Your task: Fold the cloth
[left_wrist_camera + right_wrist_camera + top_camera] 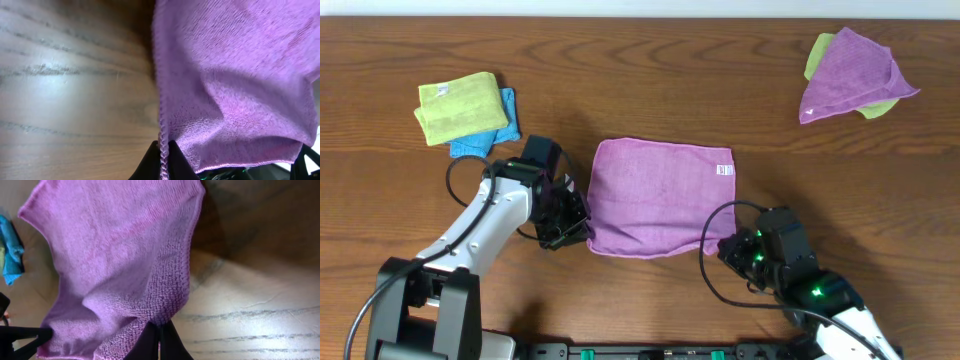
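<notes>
Your left arm [485, 222], lower left of the overhead frame, shows white links on a black base, with a black cable [448, 180] looping beside it. Your right arm [840, 300], lower right, is white behind a black wrist dotted with green lights [813, 293], under a second cable [715, 213]. The left claw [582, 232] and the right claw [723, 245] are both black

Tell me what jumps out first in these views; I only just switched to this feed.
The pinkish-purple cloth lies spread out at the centre of the overhead view, with a white tag at its far right corner. The left gripper and the right gripper are each shut on a near corner of it. Off to the sides, a yellow-green towel sits on a blue towel at far left, and a violet towel at far right.
</notes>
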`<state>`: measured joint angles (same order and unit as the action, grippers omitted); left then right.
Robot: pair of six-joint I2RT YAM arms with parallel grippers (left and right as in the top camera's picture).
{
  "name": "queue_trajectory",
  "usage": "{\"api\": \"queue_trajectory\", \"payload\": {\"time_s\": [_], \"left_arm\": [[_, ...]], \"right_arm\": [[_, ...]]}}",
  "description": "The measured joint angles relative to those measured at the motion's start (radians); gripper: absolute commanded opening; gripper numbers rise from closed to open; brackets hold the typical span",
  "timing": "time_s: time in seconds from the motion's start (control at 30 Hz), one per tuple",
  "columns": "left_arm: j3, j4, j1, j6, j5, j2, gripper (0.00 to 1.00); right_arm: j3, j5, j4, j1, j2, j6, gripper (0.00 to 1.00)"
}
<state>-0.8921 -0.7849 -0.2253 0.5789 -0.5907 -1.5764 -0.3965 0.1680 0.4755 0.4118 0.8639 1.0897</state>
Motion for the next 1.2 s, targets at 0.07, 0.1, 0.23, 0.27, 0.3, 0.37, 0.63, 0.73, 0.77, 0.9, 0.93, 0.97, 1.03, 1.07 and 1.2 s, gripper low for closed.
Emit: {"api": "queue_trajectory", "payload": {"time_s": [0.07,0.1,0.23,0.27,0.3,0.37,0.63,0.73,0.77,0.9,0.93,0.97,1.03,1.07,1.2], "left_arm": [[0.000,0.033,0.000,0.018,-0.002,0.000,0.06],[0.000,0.050,0.000,0.025,-0.003,0.000,0.06],[0.001,0.107,0.000,0.052,-0.005,0.000,0.06],[0.001,0.121,0.000,0.057,-0.005,0.000,0.06],[0.001,0.140,0.000,0.067,-0.005,0.000,0.06],[0.001,0.162,0.000,0.080,-0.005,0.000,0.06],[0.001,0.264,0.000,0.123,0.004,0.000,0.06],[0.001,0.328,0.000,0.145,0.013,0.000,0.06],[0.001,0.345,0.000,0.152,0.018,0.000,0.06],[0.001,0.401,0.000,0.174,0.048,0.000,0.06],[0.001,0.410,0.000,0.180,0.060,0.000,0.06],[0.001,0.422,0.000,0.183,0.071,0.000,0.06],[0.001,0.456,0.000,0.191,0.095,0.000,0.06],[0.001,0.470,0.000,0.194,0.104,0.000,0.06],[0.000,0.545,0.000,0.214,0.155,-0.001,0.06]], "right_arm": [[0.000,-0.013,-0.013,0.000,0.000,-0.002,0.01],[0.000,-0.021,-0.021,0.000,0.000,-0.002,0.01],[-0.001,-0.052,-0.053,0.000,0.009,-0.008,0.01],[-0.001,-0.057,-0.060,0.000,0.018,-0.011,0.01],[-0.001,-0.061,-0.065,0.000,0.028,-0.016,0.01],[-0.001,-0.066,-0.084,0.000,0.049,-0.025,0.01],[-0.050,-0.073,-0.134,-0.056,0.158,-0.104,0.01],[-0.093,-0.072,-0.143,-0.092,0.203,-0.148,0.01],[-0.105,-0.073,-0.148,-0.101,0.217,-0.161,0.01],[-0.143,-0.071,-0.161,-0.130,0.278,-0.213,0.01],[-0.151,-0.072,-0.172,-0.136,0.296,-0.226,0.01],[-0.154,-0.071,-0.183,-0.138,0.309,-0.234,0.01],[-0.160,-0.071,-0.222,-0.140,0.334,-0.246,0.01],[-0.161,-0.071,-0.245,-0.140,0.346,-0.250,0.01],[-0.162,-0.069,-0.302,-0.140,0.386,-0.261,0.01]]}}
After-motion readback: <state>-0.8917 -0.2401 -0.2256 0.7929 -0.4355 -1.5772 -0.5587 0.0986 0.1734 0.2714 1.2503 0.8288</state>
